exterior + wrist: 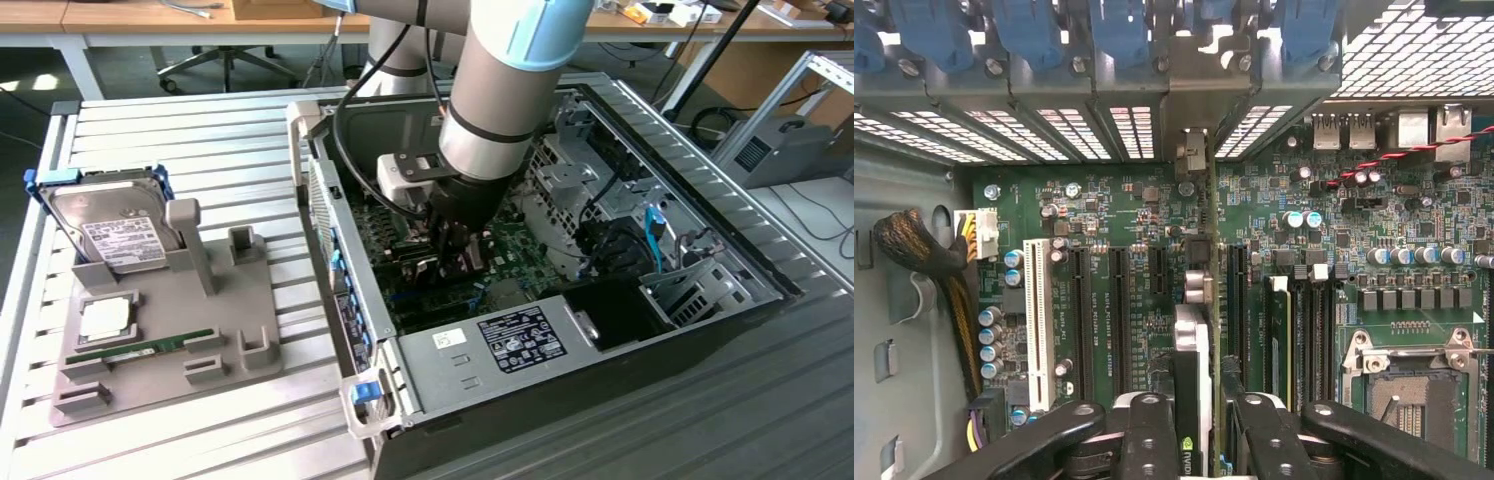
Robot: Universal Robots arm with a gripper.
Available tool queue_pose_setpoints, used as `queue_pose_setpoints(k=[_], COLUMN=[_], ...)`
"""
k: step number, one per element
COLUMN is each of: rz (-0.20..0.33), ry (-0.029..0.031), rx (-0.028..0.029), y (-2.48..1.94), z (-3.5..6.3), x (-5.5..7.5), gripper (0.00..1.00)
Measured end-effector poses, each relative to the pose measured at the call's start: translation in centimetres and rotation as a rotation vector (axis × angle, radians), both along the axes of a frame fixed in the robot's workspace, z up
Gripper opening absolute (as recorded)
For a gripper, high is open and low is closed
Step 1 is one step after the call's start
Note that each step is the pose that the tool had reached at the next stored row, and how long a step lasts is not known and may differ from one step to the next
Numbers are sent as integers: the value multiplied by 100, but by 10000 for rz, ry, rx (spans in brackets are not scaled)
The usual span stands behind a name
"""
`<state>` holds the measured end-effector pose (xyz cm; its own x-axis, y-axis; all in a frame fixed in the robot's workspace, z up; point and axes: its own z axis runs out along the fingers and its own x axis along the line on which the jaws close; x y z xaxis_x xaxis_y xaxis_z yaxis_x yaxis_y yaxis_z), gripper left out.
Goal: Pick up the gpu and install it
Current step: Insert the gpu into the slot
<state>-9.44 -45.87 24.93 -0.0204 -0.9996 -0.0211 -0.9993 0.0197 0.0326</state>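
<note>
The gripper (1204, 420) is reaching down inside the computer case (747, 250), its 2 fingers (1149, 430) closing narrowly on the gpu (1194, 370), which is standing edge-on between them over the motherboard (1414, 290). The risk I am judging: the card is sitting slightly off the expansion slot (1237, 290) beyond the fingertips, so pressing could jam it or bend its bracket against the rear slot openings.

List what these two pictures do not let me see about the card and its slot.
- Exterior view: the gpu is mostly hidden by the gripper and arm.
- Wrist view: the gpu stands edge-on, so neither face is visible; its near end is cut off by the picture edge.
- Both views: whether its lower edge sits fully in the motherboard slot is hidden by the card itself.
</note>
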Motion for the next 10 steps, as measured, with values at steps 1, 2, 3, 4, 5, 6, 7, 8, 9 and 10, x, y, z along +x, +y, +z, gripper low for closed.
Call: queue_pose_setpoints(k=[1,2,3,4,5,6,7,8,9,10], rz=[0,0,0,0,0,0,0,0,0,0], ry=[1,1,3,2,3,3,3,3,5,3], rx=[-2,-4,-8,-7,-7,-7,-6,-7,-11,-7], y=[0,0,-1,-1,-1,-1,-1,-1,-1,-1], z=[0,1,3,2,2,3,2,5,12,21], x=[0,0,0,0,0,0,0,0,-1,0], gripper=[35,35,40,47,47,53,53,53,53,53])
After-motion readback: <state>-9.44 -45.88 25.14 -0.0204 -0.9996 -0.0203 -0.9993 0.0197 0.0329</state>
